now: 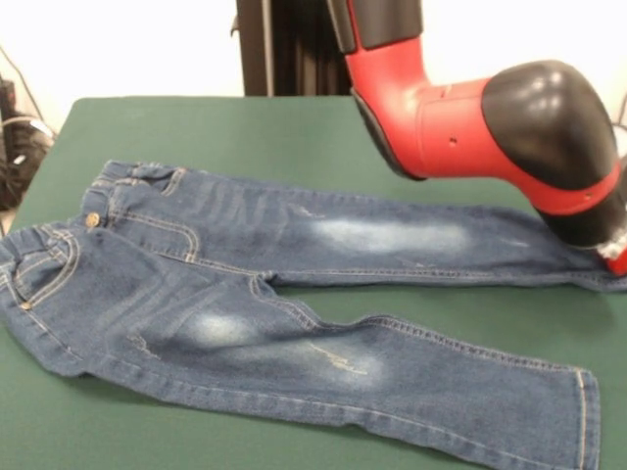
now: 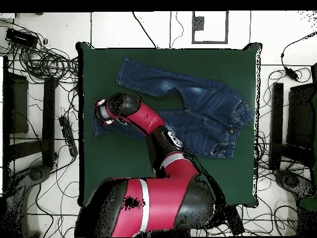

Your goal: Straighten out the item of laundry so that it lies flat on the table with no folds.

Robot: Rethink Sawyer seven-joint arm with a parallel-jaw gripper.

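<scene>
Tool hidden under arm (image 2: pixel 133 111); jeans (image 1: pixel 245 294) far-leg hem covered.

Dark green table (image 1: pixel 294 132); blue jeans (image 1: pixel 245 294) spread on it.

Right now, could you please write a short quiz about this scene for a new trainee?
1. True or false: the jeans lie with both legs spread apart on the green table.
2. Over which part of the jeans does the arm end? A) waistband B) the cuff of one leg C) the crotch
3. Fill in: the waistband's metal ____ shows in the front view.

Key: 1 true; 2 B; 3 button. The gripper itself is hidden, so its state cannot be judged.
</scene>
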